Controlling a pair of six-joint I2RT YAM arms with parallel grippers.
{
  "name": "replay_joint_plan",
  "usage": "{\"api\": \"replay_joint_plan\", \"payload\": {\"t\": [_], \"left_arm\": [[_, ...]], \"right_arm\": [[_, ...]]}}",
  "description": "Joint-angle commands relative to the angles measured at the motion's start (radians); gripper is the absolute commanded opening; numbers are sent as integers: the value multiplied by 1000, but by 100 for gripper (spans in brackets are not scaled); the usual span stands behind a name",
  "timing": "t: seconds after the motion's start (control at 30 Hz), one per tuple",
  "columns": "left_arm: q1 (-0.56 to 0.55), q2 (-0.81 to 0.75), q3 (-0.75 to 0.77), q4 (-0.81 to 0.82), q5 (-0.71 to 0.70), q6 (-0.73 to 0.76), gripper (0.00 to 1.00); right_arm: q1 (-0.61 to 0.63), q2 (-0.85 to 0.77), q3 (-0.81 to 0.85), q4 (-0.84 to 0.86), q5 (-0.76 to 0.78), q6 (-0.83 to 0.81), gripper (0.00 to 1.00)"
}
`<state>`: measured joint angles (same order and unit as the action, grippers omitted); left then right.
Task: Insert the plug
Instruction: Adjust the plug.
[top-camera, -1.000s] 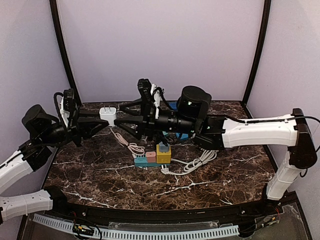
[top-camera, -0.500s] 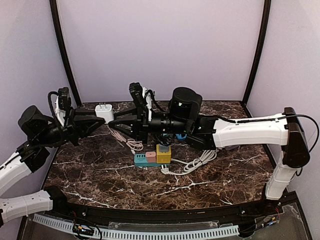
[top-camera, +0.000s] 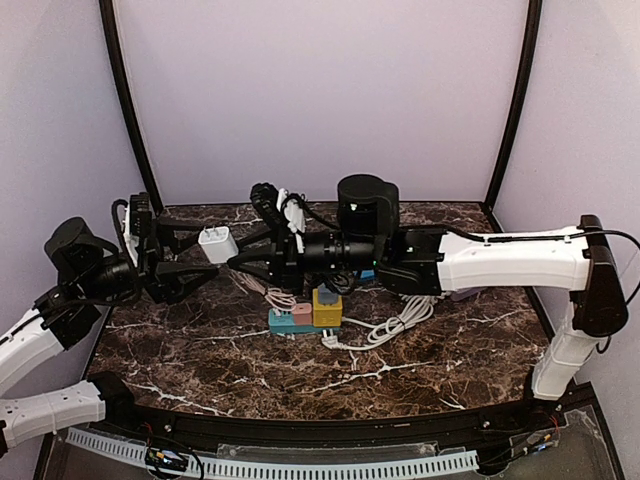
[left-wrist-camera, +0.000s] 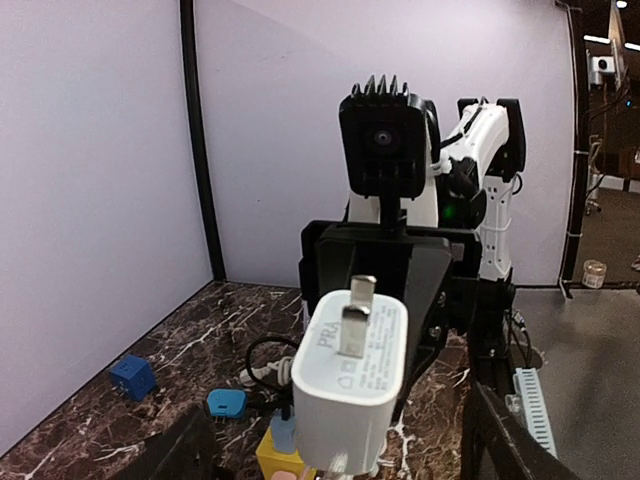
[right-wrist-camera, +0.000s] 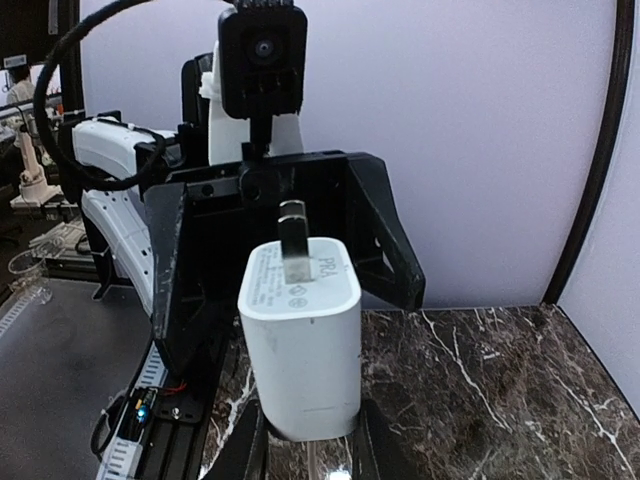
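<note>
White plug (top-camera: 217, 243) aloft, power strip (top-camera: 290, 324), blue cube (left-wrist-camera: 132, 377)

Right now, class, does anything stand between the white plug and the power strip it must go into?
Nothing solid. The white plug, held in the right pincer, hangs left of the power strip; only a loose white cable lies on the table between them. The open left pincer flanks the plug, away from the strip.

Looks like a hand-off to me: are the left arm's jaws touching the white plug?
Apart. The left wrist view shows the white plug sitting between the left gripper's open jaws, with clear gaps on both sides.
</note>
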<state>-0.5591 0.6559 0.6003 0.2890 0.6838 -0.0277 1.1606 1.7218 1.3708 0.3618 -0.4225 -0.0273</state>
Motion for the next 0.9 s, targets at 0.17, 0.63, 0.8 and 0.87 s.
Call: {"api": "replay_joint_plan", "payload": {"t": [0.17, 0.63, 0.8, 0.87], "left_arm": [[5, -49, 38, -415, -32, 479, 72], [-4, 18, 51, -431, -15, 549, 45], [-8, 25, 44, -427, 26, 525, 29], [-12, 29, 40, -427, 36, 522, 21]], "right_arm": [[34, -61, 170, -648, 281, -311, 0], [119, 76, 330, -791, 419, -431, 0], [120, 91, 344, -792, 418, -433, 0], [121, 96, 351, -789, 412, -434, 0]]}}
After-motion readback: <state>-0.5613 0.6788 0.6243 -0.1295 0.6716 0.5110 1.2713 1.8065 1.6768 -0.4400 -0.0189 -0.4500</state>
